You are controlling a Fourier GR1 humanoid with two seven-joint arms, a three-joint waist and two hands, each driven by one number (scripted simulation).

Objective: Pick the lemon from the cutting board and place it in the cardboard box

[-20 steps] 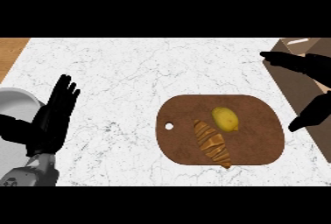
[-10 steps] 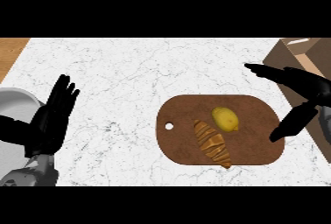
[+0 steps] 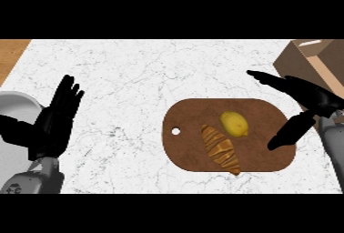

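Cardboard box [image 3: 316, 61] cut off at edge, lemon [image 3: 234, 123] unobstructed

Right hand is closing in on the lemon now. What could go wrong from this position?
1. The golden-brown croissant lies right beside the yellow lemon on the brown wooden cutting board, so the open right hand might knock or catch it instead.
2. The lemon is rounded and may roll off if nudged.
3. The cardboard box sits close behind the hand; a careless lift could clip its wall.
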